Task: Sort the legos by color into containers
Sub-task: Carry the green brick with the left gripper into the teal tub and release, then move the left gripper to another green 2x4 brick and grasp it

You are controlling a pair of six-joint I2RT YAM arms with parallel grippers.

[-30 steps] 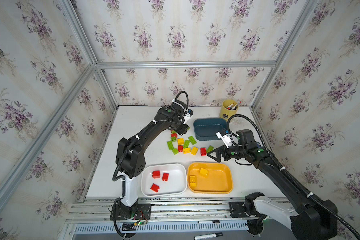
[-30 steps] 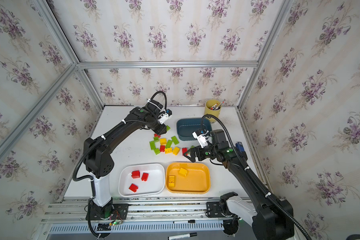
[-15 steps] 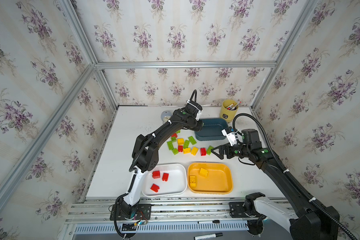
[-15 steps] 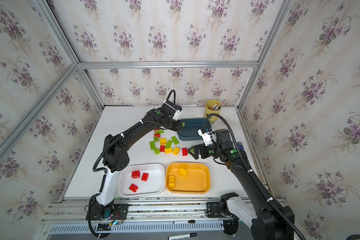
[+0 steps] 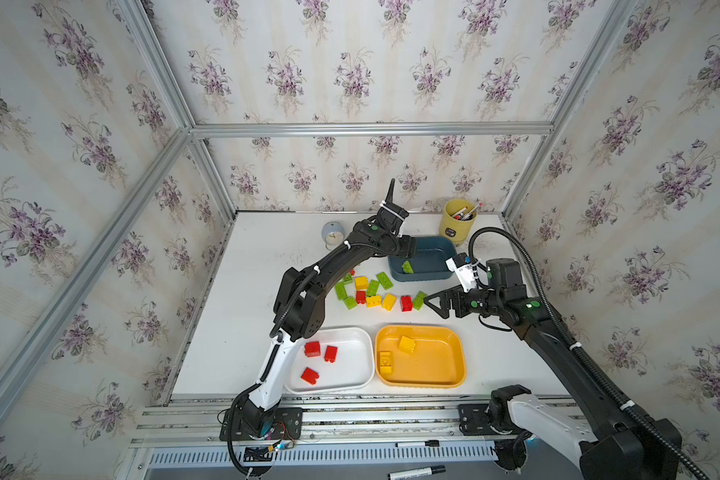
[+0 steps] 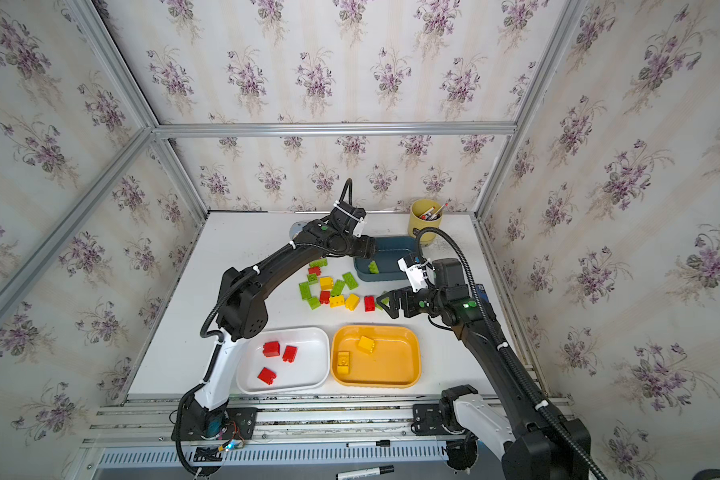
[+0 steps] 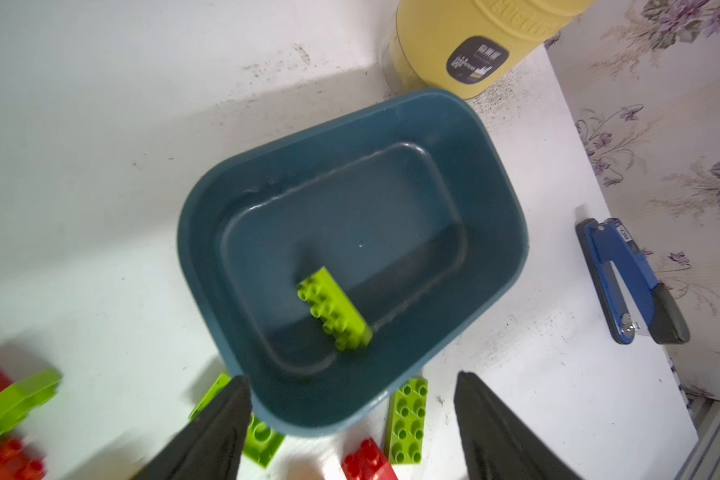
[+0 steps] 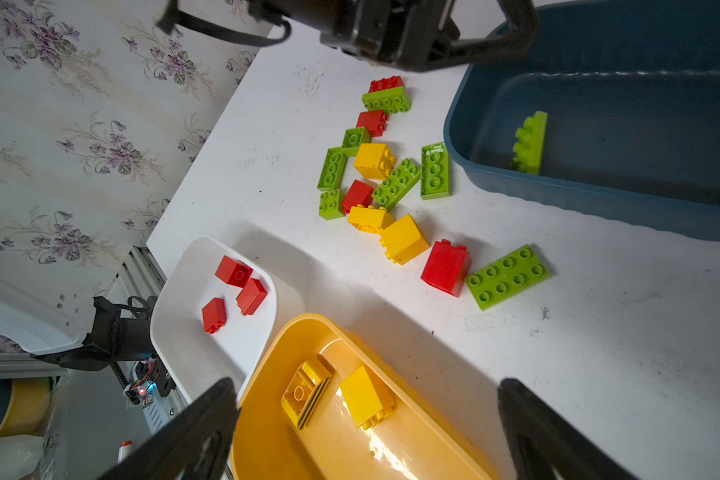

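In a top view we see loose bricks [image 5: 388, 301] on worktop [image 5: 254, 257]. Left wrist: left tool [image 7: 352, 376] wide, empty, at edge of blue tray [image 7: 208, 249], one green brick [image 7: 335, 309] inside. Right wrist: right tool [image 8: 364, 382] wide, empty, near loose bricks.

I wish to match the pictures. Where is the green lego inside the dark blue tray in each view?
In a top view: green lego in the front-left part of the dark blue tray.
In a top view: the same place in the tray.
Left wrist: slightly below the middle, on the tray floor.
Right wrist: upper right, inside the tray.
Shared landmark: the dark blue tray, in all four.
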